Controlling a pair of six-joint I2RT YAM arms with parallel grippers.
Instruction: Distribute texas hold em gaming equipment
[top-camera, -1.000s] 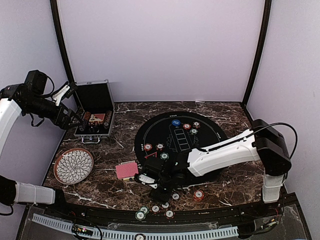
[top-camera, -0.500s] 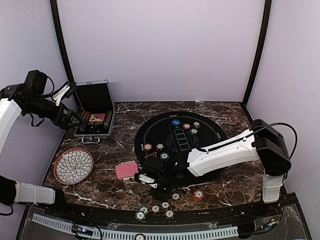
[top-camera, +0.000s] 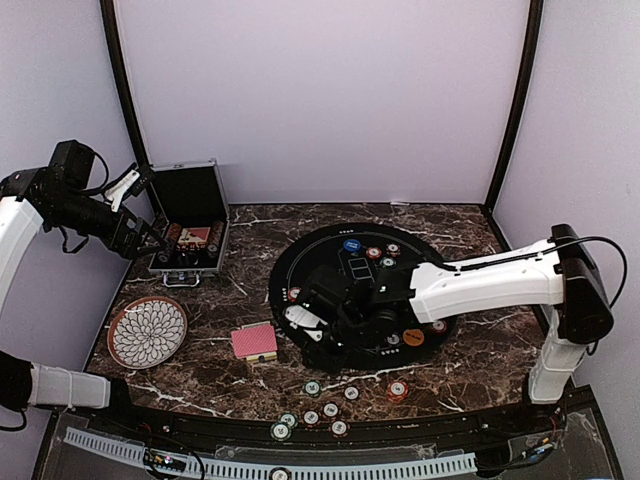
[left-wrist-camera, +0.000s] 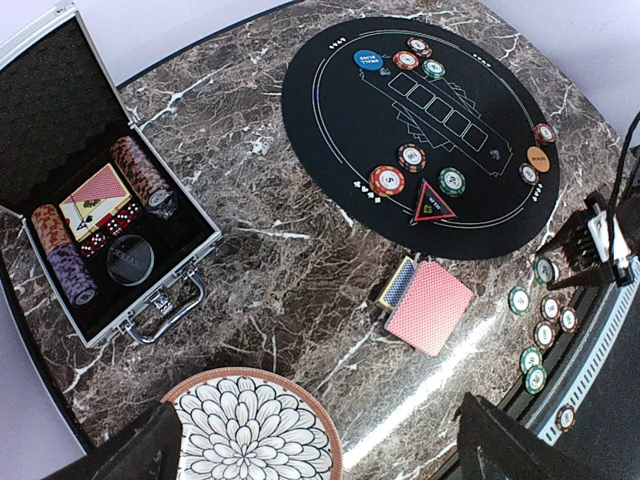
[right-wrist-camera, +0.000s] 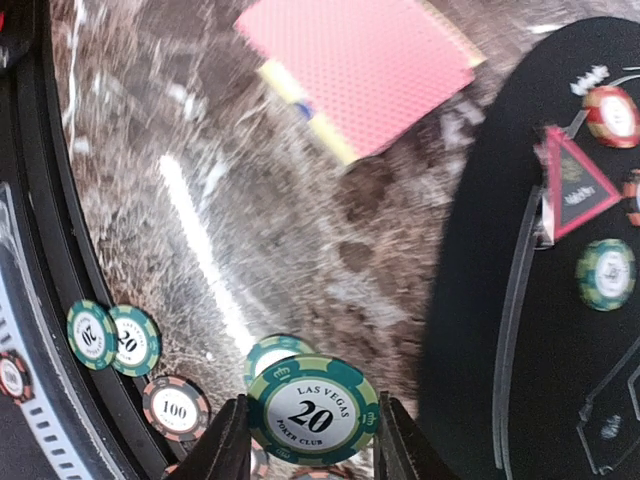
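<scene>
Patterned plate (top-camera: 147, 332), open silver case (top-camera: 188, 192)

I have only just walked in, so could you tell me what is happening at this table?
The right gripper holds a green poker chip above the marble table, beside the black mat. The left gripper hangs open near the silver case, holding nothing. The red-backed cards lie by the mat.
</scene>
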